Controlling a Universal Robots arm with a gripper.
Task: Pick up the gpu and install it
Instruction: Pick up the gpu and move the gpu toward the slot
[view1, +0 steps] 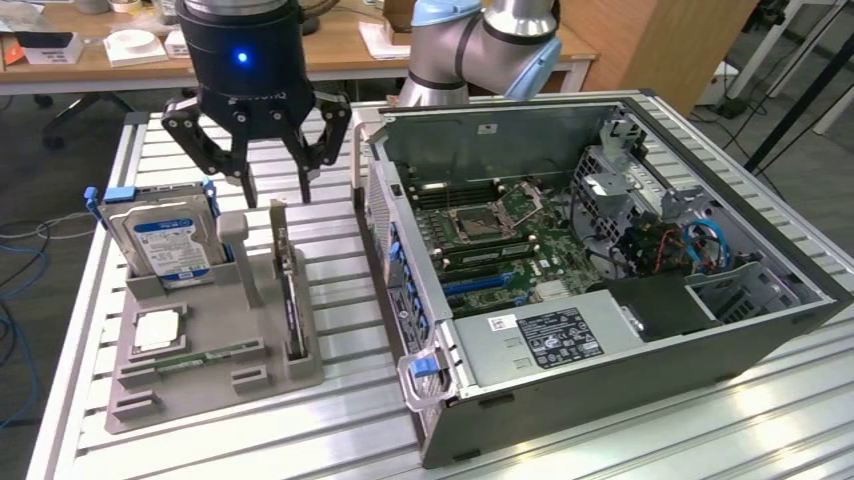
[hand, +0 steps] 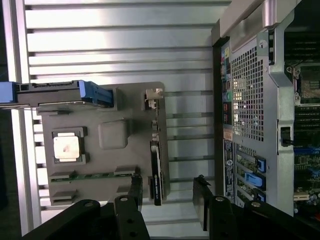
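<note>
We note open PC case (view1: 694, 360) lying on its side on slatted metal table (view1: 334, 430), toward exterior view's right. Motherboard (view1: 501, 235) exposed inside, blue cables (view1: 703, 245) near it. Grey holder (view1: 220, 385) on table just beside case. We see hard drive (view1: 171, 240), blue-framed, upright in holder. Processor chip (view1: 156, 330) flat in recess, memory stick (view1: 214, 355) near it. Wooden desk (view1: 334, 50) behind.

gpu (view1: 287, 290): lower edge hidden in holder (view1: 214, 385) slot | arm (view1: 467, 45): upper part cut off | case (hand: 260, 100): partly cropped
</note>
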